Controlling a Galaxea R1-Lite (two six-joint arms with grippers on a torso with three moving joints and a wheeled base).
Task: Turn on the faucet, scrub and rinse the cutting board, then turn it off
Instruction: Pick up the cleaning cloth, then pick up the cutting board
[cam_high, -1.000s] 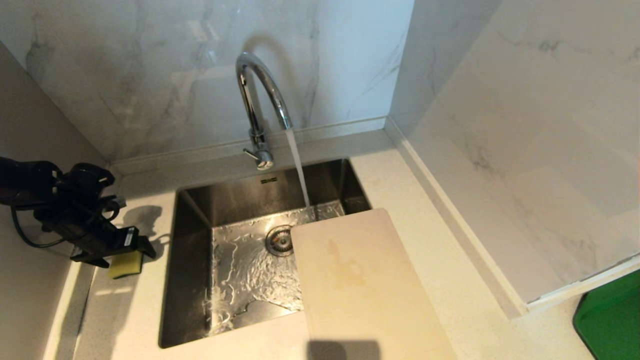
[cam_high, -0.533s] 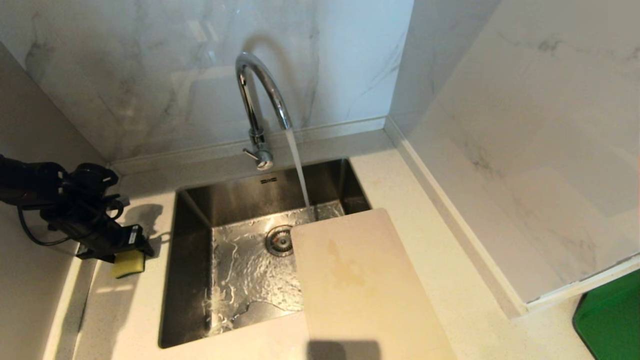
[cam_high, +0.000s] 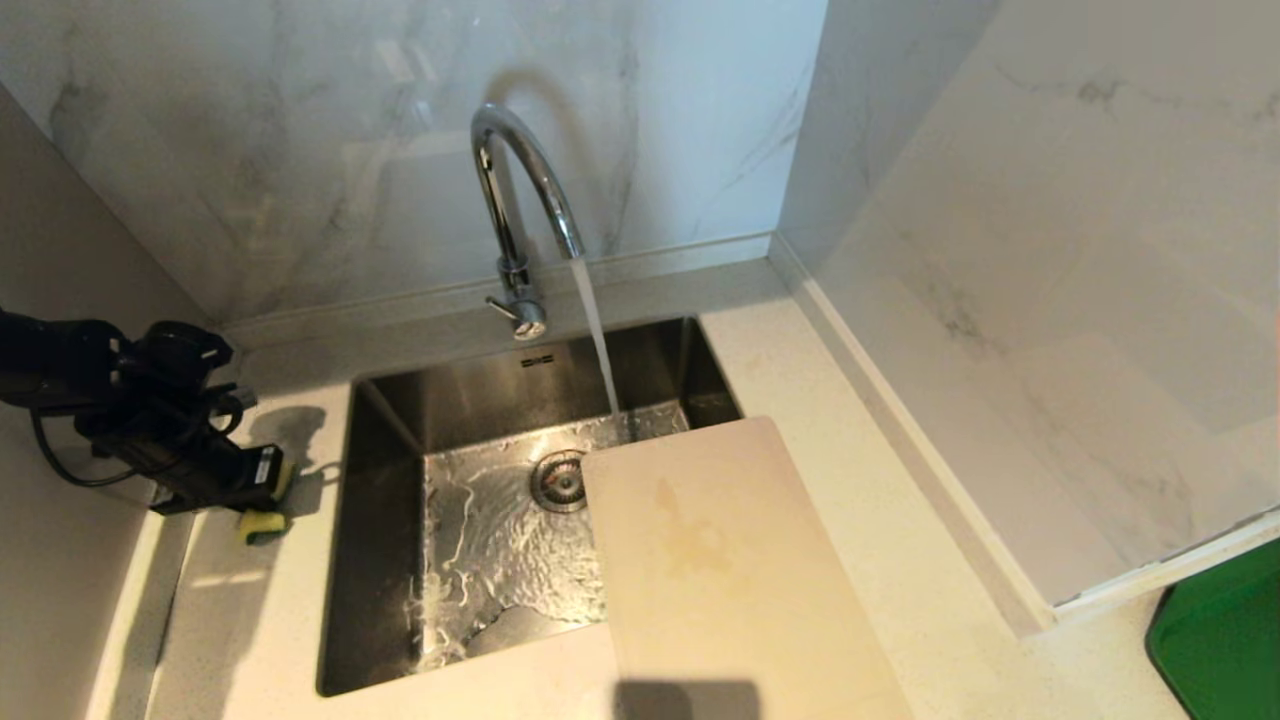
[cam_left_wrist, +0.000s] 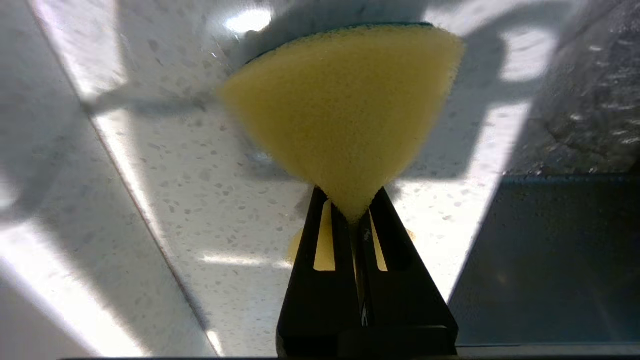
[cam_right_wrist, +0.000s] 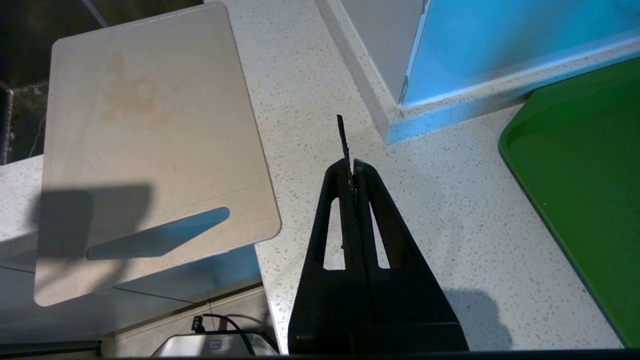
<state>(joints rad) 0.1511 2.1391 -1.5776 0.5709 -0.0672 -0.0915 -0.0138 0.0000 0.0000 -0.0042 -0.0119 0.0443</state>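
The chrome faucet (cam_high: 515, 200) stands behind the sink and runs a stream of water (cam_high: 598, 340) into the basin. The beige cutting board (cam_high: 720, 570) lies flat on the counter, its far left corner over the sink; a yellowish stain marks it. In the right wrist view the cutting board (cam_right_wrist: 145, 145) shows its handle slot. My left gripper (cam_high: 262, 495) is on the counter left of the sink, shut on a yellow sponge (cam_high: 262, 522). The sponge (cam_left_wrist: 345, 110) is pinched to a wedge between my left gripper (cam_left_wrist: 356, 212). My right gripper (cam_right_wrist: 352, 167) hangs shut and empty over the counter beside the board.
The steel sink (cam_high: 380, 560) has wet floor and a drain (cam_high: 558, 482). Marble walls close the back and right; a beige wall stands close on the left. A green tray (cam_high: 1220, 630) lies at the far right, also the green tray (cam_right_wrist: 585, 165) beside my right gripper.
My left gripper has closed on the yellow sponge and squeezed it narrow. The water keeps running; the board and right arm have not moved.
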